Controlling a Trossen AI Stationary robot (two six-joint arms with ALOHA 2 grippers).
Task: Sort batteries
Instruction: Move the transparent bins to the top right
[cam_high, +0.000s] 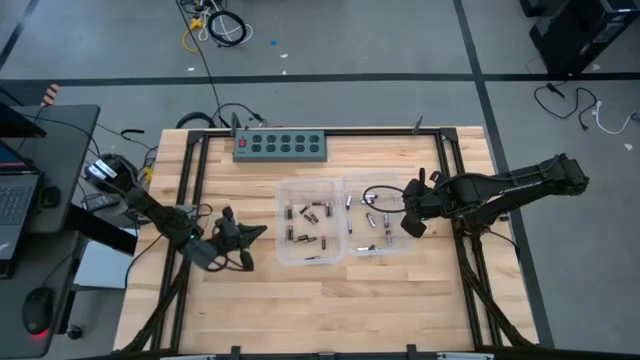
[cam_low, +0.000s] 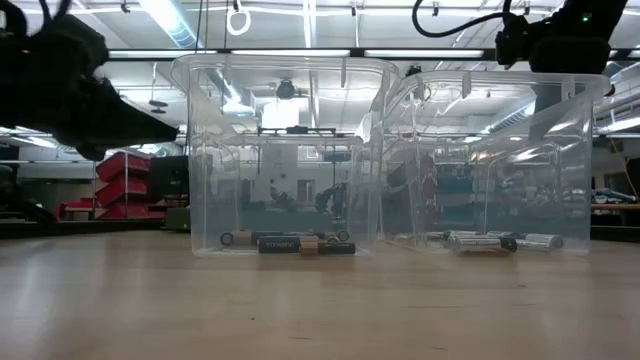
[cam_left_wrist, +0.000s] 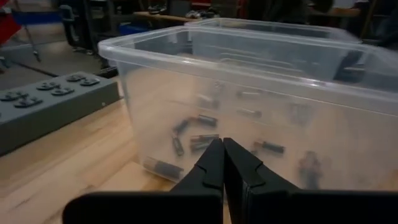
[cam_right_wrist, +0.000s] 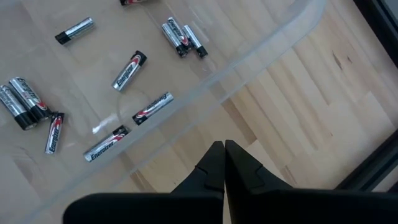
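Closest to the front edge, the pale wooden table (cam_high: 330, 300) lies bare, its planks running side to side inside a black frame. Farther in, two clear plastic bins sit side by side, touching: the left bin (cam_high: 310, 222) and the right bin (cam_high: 379, 215). The batteries (cam_high: 309, 212) lie loose on the floors of both; darker ones (cam_low: 290, 242) in the left bin, silver-and-black ones (cam_right_wrist: 130, 70) in the right.

The left gripper (cam_high: 258, 233) hangs just beside the left bin's outer wall, its fingers (cam_left_wrist: 214, 163) pressed together on nothing. The right gripper (cam_high: 410, 226) hovers over the right bin's outer rim, its fingers (cam_right_wrist: 217, 163) likewise closed and empty.

Behind the bins, at the table's far edge, lies a green power strip (cam_high: 281, 147) with a red switch. Beyond the table is grey floor with coiled cables (cam_high: 222, 28); a desk with a laptop (cam_high: 15, 195) and a mouse (cam_high: 36, 310) stands off the left side. Red crates (cam_low: 125, 185) and shelving fill the room behind.
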